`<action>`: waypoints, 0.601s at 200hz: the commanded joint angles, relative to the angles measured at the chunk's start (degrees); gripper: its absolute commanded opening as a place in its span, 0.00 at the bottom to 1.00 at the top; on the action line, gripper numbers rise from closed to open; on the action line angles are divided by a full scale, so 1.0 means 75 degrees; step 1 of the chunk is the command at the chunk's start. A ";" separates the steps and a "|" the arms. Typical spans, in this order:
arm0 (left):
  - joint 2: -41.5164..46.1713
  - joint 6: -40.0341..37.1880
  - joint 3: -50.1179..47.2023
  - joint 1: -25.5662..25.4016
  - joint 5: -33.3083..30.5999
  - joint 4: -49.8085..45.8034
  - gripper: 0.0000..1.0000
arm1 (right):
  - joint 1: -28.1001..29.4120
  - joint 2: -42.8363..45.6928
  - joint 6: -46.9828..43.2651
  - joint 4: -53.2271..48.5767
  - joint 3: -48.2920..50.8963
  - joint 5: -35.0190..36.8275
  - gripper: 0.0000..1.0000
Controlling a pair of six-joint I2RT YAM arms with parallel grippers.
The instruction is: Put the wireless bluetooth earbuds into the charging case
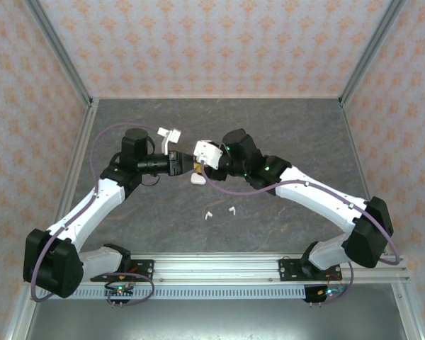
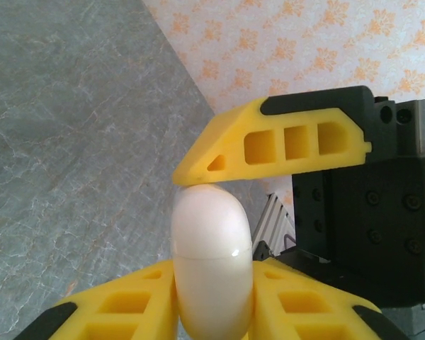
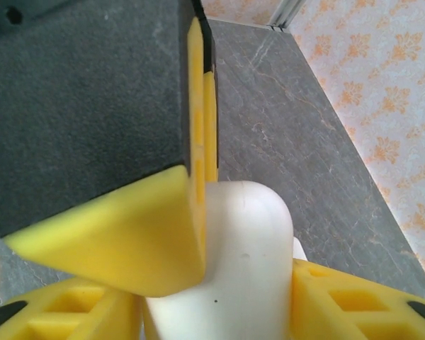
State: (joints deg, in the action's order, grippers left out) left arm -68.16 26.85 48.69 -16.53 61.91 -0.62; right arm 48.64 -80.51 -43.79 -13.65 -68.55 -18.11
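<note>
Two earbuds lie on the table, between the arm bases and the grippers: left earbud and right earbud, near each other but not touching. They are too small to tell stem direction. White case is held mid-table, lid closed, seam across its middle. Left gripper is clamped on its lower half, and its long axis points out from the fingers. Right gripper also pinches the case.
</note>
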 commanded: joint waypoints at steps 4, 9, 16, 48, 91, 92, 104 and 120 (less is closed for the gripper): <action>0.0186 -0.0231 0.0182 -0.0080 -0.0160 0.0187 0.25 | -0.0190 0.0561 0.0414 0.0039 0.0115 -0.0403 0.57; 0.0221 -0.0271 0.0172 -0.0075 -0.0194 0.0206 0.25 | -0.0250 0.0658 0.0509 0.0143 0.0207 -0.0495 0.60; 0.0279 -0.0326 0.0145 -0.0085 -0.0264 0.0223 0.24 | -0.0323 0.0789 0.0649 0.0293 0.0337 -0.0617 0.64; 0.0627 -0.0568 -0.0090 -0.0141 -0.0538 0.0668 0.17 | -0.0834 0.1536 0.1323 0.0748 0.0882 -0.1561 0.80; 0.1239 -0.1380 -0.0508 -0.0481 -0.0773 0.1365 0.13 | -0.1822 0.2231 0.3315 0.2493 0.1839 -0.2815 0.89; 0.1250 -0.1408 -0.0518 -0.0498 -0.0781 0.1362 0.12 | -0.1822 0.2235 0.3352 0.2531 0.1851 -0.2831 0.89; 0.1386 -0.1784 -0.0538 -0.0654 -0.0895 0.1293 0.09 | -0.1857 0.2261 0.3723 0.2897 0.1983 -0.2993 0.89; 0.1479 -0.2080 -0.0575 -0.0802 -0.0966 0.1301 0.06 | -0.1859 0.2239 0.3985 0.3180 0.2052 -0.3161 0.89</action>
State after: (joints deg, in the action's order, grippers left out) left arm -58.89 17.58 44.97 -21.10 56.49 5.65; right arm 34.68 -64.42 -21.52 1.45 -54.26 -36.01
